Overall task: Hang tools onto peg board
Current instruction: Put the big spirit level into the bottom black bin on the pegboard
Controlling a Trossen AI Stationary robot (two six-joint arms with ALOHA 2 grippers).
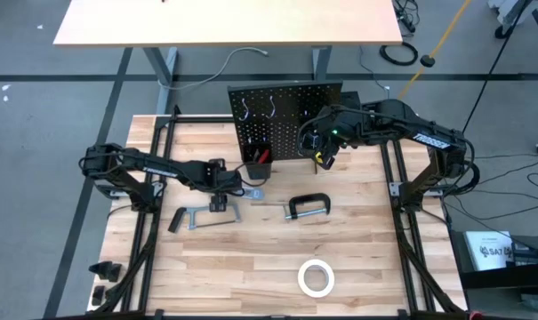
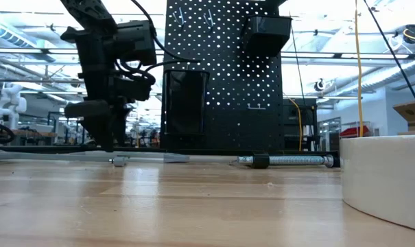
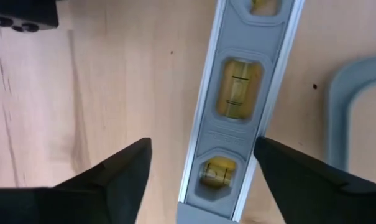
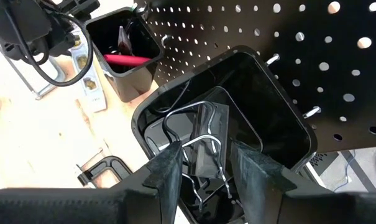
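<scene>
Tan wooden tabletop; open workshop hall beyond. Black peg board upright at far edge, two bins attached. On tabletop: one silver level, one grey hacksaw, one black C-clamp, one white tape roll. Left gripper open, straddling level. Right gripper over right bin, fingers parted, nothing visibly gripped.

Pale wood-grain tabletop, brushed silver metal level with yellow vials, matt black perforated metal peg board
</scene>
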